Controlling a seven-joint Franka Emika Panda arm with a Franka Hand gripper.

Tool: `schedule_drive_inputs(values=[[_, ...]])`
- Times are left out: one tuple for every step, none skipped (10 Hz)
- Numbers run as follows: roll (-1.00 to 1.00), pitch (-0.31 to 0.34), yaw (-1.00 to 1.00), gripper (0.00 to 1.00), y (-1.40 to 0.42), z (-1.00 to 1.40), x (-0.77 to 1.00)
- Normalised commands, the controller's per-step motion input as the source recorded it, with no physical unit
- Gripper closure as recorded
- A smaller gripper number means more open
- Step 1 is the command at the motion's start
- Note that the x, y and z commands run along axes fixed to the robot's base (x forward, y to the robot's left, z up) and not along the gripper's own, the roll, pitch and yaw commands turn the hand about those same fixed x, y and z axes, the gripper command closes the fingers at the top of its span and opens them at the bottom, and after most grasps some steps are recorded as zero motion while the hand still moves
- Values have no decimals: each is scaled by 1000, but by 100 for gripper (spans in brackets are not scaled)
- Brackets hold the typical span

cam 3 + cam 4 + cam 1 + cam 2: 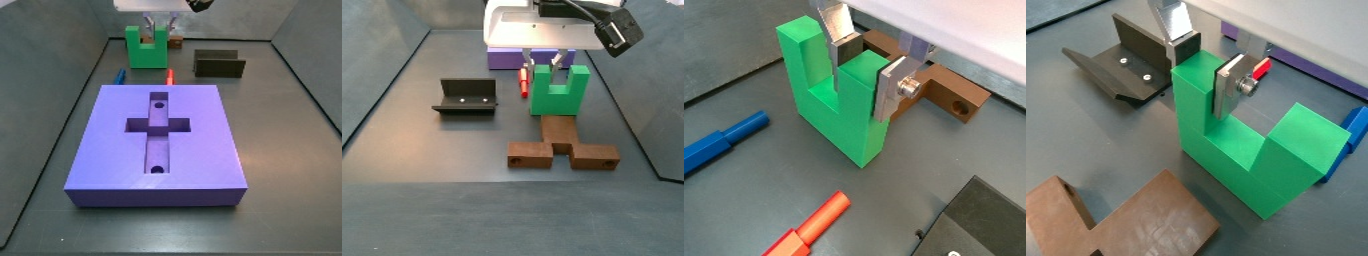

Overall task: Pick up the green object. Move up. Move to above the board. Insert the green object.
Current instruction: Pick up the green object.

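The green object (556, 95) is a bright green U-shaped block that stands upright on the grey floor, prongs up. It fills both wrist views (824, 105) (1247, 150) and shows at the far end in a side view (144, 45). My gripper (552, 62) reaches down over one prong. One finger (891, 88) lies flat on the prong's outer face and the other sits in the notch against its inner face, so the jaws are shut on that prong (1200, 75). The purple board (160, 140) with its cross-shaped recess lies flat, apart from the block.
A brown cross-like piece (563, 150) lies on the floor right beside the green block. The dark fixture (466, 97) stands to one side. A red peg (170, 74) and a blue peg (118, 74) lie between the block and the board.
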Motion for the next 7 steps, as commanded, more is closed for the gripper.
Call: schedule_drive_inputs(values=[[0, 0, 0, 100, 0, 0, 0], [0, 0, 0, 100, 0, 0, 0], [0, 0, 0, 100, 0, 0, 0], [0, 0, 0, 100, 0, 0, 0], [0, 0, 0, 100, 0, 0, 0], [0, 0, 0, 100, 0, 0, 0], [0, 0, 0, 100, 0, 0, 0]])
